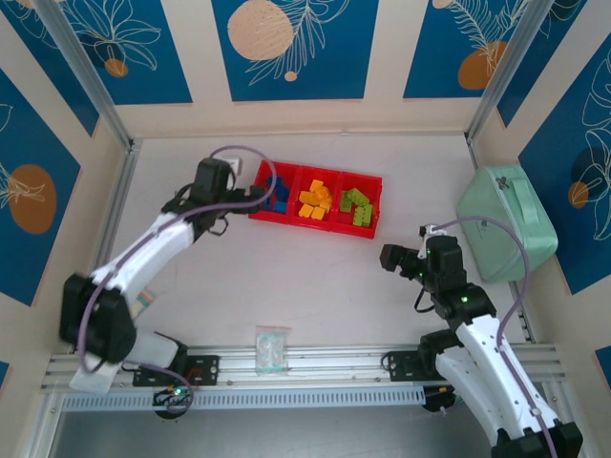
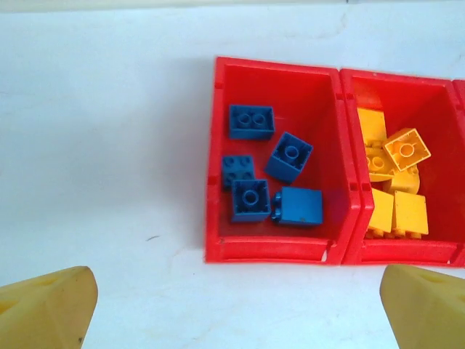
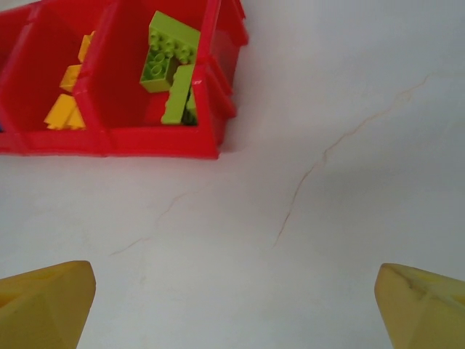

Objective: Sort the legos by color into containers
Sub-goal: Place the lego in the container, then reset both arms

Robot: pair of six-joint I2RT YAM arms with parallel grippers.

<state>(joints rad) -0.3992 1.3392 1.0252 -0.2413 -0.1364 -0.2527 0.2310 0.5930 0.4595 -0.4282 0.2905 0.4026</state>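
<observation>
The red tray [image 1: 305, 223] lies at the back middle of the table, with three compartments side by side. Several blue legos [image 2: 251, 196] lie in its left compartment, orange-yellow legos [image 2: 396, 182] in the middle one and lime green legos [image 3: 171, 73] in the right one. My left gripper [image 1: 256, 196] hovers at the tray's left end, above the table just in front of the blue compartment. It is open, with nothing between its yellow fingertips [image 2: 47, 309]. My right gripper [image 3: 236, 298] is open and empty over bare table, in front of and to the right of the green compartment.
A mint-green case [image 1: 506, 224] with a handle stands at the right, close to my right arm. A clear plastic bag [image 1: 272, 348] lies on the metal rail at the near edge. The walls close in at the back and on both sides.
</observation>
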